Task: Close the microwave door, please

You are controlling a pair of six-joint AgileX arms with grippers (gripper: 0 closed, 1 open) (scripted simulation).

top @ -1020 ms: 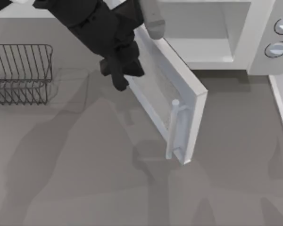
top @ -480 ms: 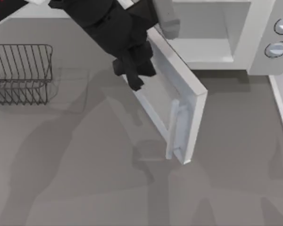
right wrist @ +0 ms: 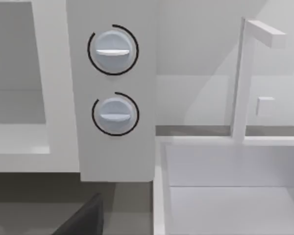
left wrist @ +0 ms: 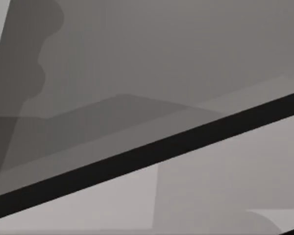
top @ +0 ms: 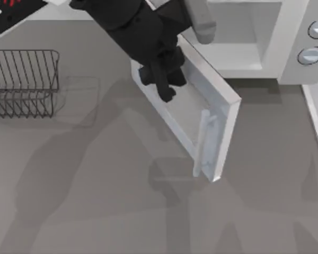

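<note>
Against the outer face of the microwave door (top: 193,108), we set our left gripper (top: 164,84); whether its fingers are apart, we cannot tell. Door stands half open from the microwave (top: 265,37). Pushing step: next, sweep it toward the cavity.

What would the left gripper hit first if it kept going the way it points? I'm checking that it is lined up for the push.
Most likely the microwave door. In the top view the left gripper points down at the door's outer face, by the window, so the panel comes first. Whether it already touches is unclear.
</note>
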